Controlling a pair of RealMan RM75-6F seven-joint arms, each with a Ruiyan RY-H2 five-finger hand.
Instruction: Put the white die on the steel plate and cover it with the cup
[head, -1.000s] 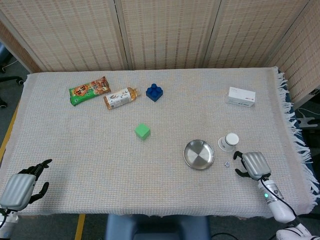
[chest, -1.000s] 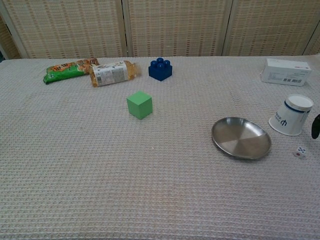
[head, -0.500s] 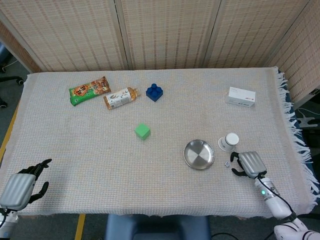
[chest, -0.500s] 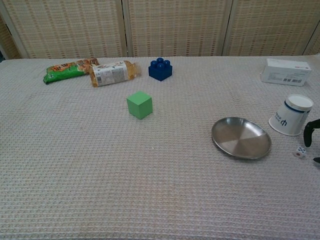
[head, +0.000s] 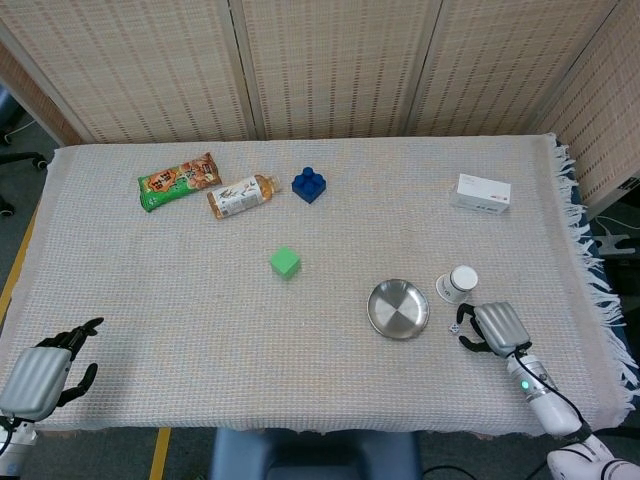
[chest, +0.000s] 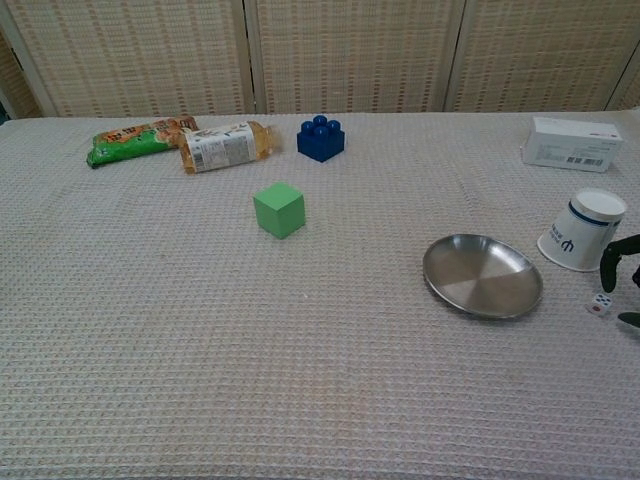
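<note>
The step in hand looks like the first one, the pick of the white die (chest: 600, 304), which lies on the cloth-covered desk (head: 200, 330) just to the right of the steel plate (head: 398, 308) and in front of the cup (head: 459, 284). The cup stands upside down, base up, just beside the plate's right rim, and the plate holds nothing. The right hand (head: 497, 329) sits low over the desk right at the die, its dark fingers (chest: 610, 262) arched apart above and beside it; in the chest view a gap shows between the fingertips and the die, so this hand is released and grasps nothing, though the head view is too small to confirm contact either way. The left hand (head: 40, 375) rests at the near left corner of the desk, fingers spread and holding nothing, well apart from the work. The next move, as I judge it, calls for the right hand's fingers to settle around the die and pinch it cleanly, a delicate job with so small a thing on a soft, textured cloth, where it could roll or slip. The cup stands close by, so the closing fingers need to stay clear of it, before the die is carried the short way left onto the plate.
</note>
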